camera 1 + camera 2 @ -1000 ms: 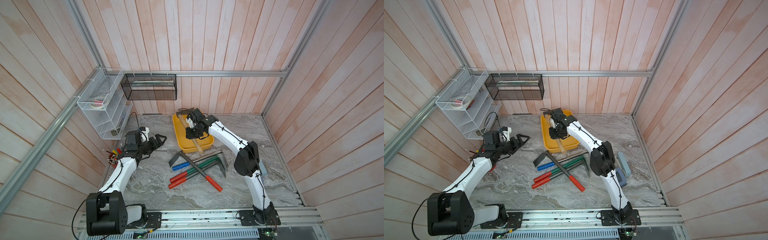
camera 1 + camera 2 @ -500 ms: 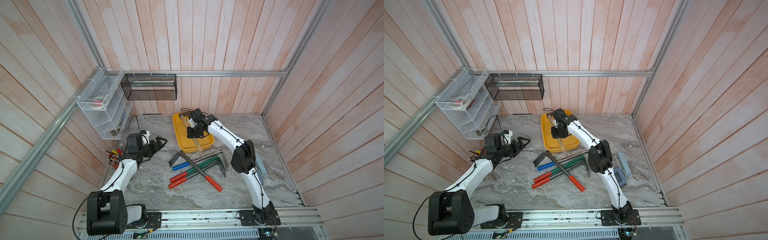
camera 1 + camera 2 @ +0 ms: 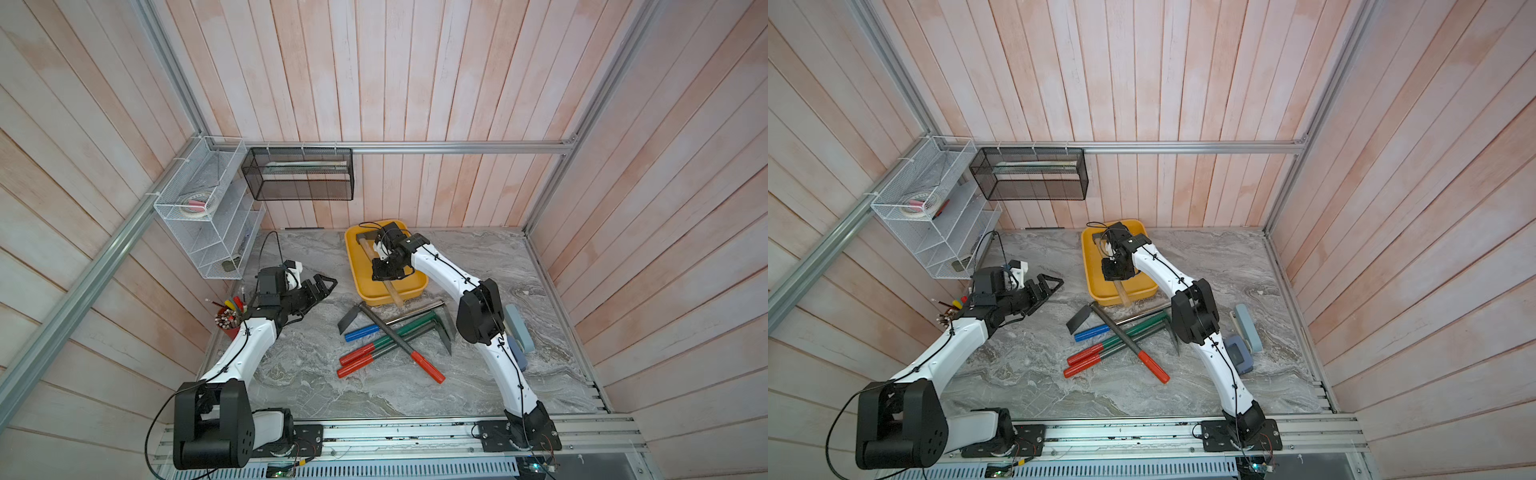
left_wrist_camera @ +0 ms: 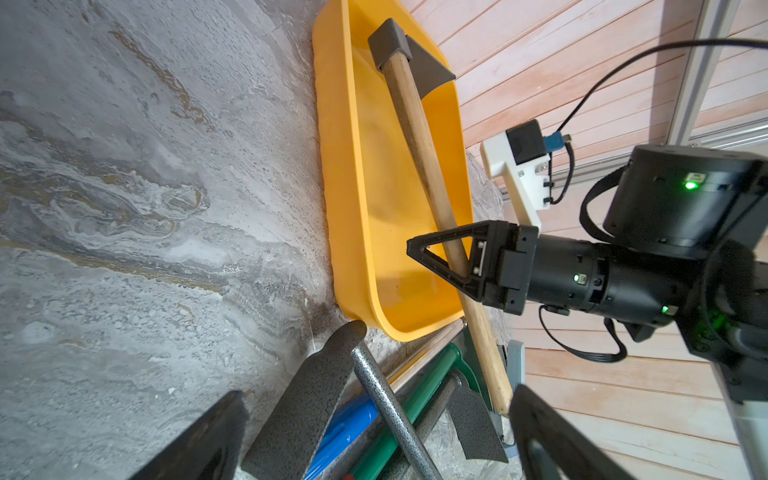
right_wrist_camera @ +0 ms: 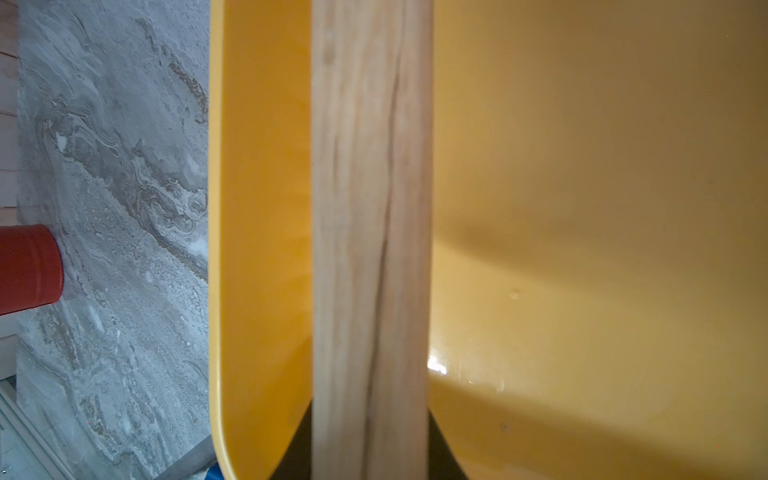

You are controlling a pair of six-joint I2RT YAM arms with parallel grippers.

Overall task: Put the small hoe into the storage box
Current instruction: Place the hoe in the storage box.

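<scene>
As pink plank walls (image 3: 415, 83) enclose it, marbled grey tabletop (image 3: 316, 374), storage box (image 3: 356, 270)

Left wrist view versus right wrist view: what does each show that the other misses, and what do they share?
Only the left wrist view: the small hoe with its dark head in the storage box, the right end effector shut on the wooden handle, the handle's end overhanging the rim, and the grey tool blades beside the box. Only the right wrist view: a red cylinder on the table. Both: the yellow storage box, the wooden handle and the marble table.
</scene>
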